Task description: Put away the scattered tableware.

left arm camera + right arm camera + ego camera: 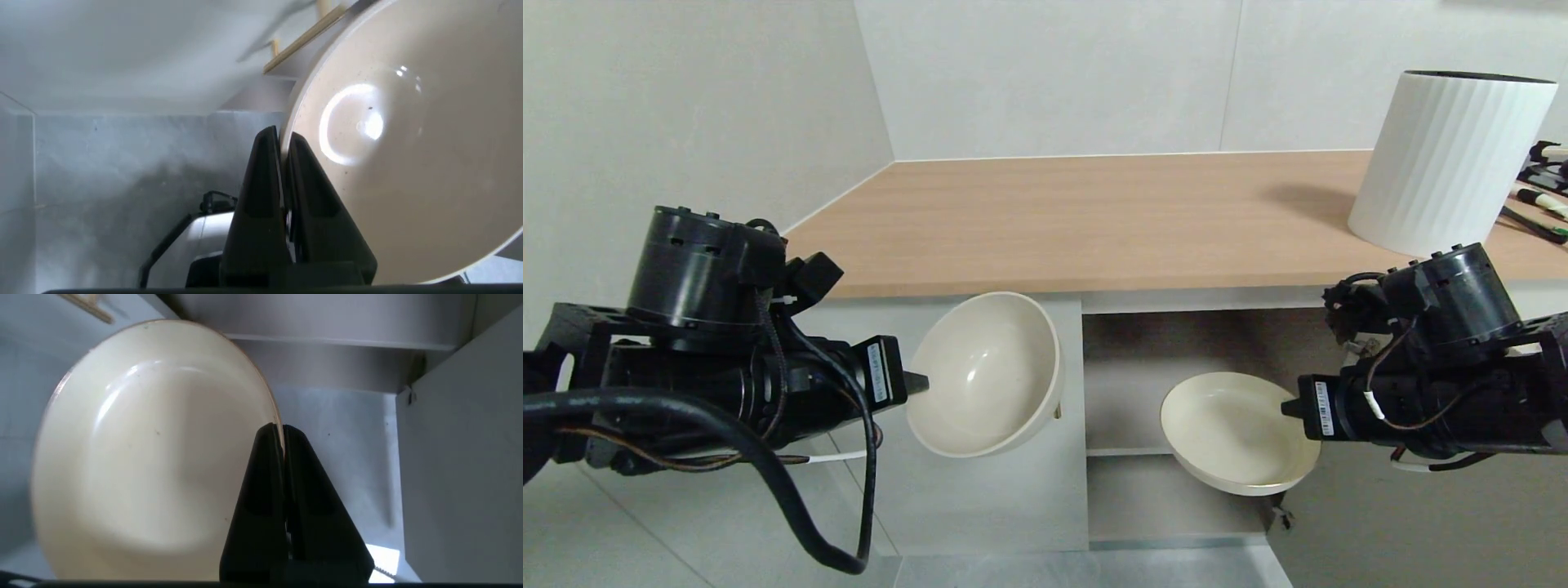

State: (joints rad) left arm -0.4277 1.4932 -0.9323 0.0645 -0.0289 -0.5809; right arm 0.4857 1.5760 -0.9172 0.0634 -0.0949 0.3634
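Note:
My left gripper (921, 382) is shut on the rim of a cream bowl (984, 373), held tilted on its side in front of the white cabinet, just below the counter's front edge. In the left wrist view its fingers (282, 155) clamp the bowl's (409, 139) rim. My right gripper (1289, 407) is shut on the rim of a shallow cream plate (1233, 431), held tilted in front of the open cabinet compartment. The right wrist view shows the plate (155, 449) pinched between the right gripper's fingers (282, 449).
A wooden counter (1094, 220) runs across the back, with a white ribbed cylinder (1450, 159) at its right end and pens (1543, 204) beyond. Below is an open cabinet with a shelf (1123, 451). A cabinet door panel (980, 506) stands left of the opening.

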